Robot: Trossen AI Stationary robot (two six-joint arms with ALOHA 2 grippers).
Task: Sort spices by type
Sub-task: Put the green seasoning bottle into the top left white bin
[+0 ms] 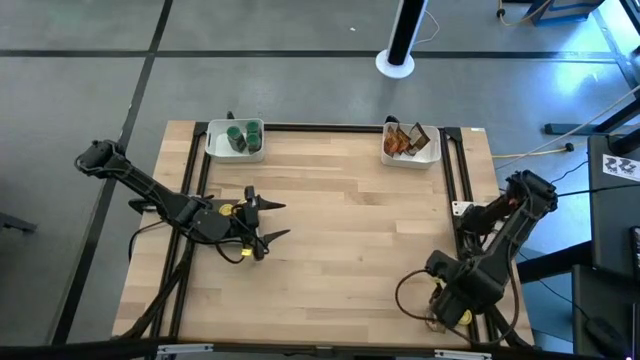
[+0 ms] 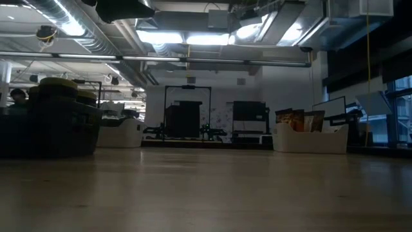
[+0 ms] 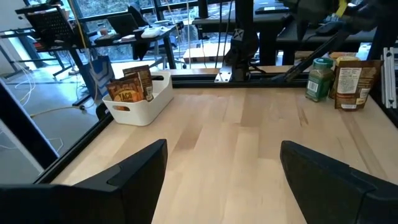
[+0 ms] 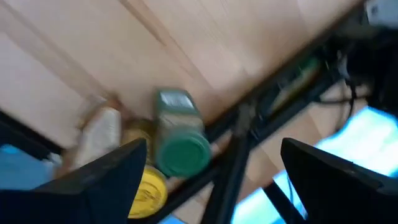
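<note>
Near the table's right near corner stand a green-lidded spice jar point(image 3: 319, 79) and a brown-orange packet point(image 3: 351, 84), each upright on its base. The right wrist view looks down on the green-lidded jar point(image 4: 180, 140), a yellow-lidded jar point(image 4: 148, 186) and a pale packet point(image 4: 99, 134) beside the table's rail. My right gripper point(image 4: 213, 149) hangs open above them, pointing down, touching nothing; in the high view its arm point(image 1: 450, 295) hides them. My left gripper point(image 1: 285, 221) waits open at the table's left, pointing level toward the right point(image 3: 224, 146).
A white tray point(image 1: 213, 150) at the far left holds green-lidded jars point(image 1: 240, 135). Another white tray point(image 1: 425, 160) at the far right holds brown-orange packets point(image 3: 130, 87). Dark rails point(image 1: 455, 190) run along the table's edges. Bare wood point(image 1: 350, 230) lies between the arms.
</note>
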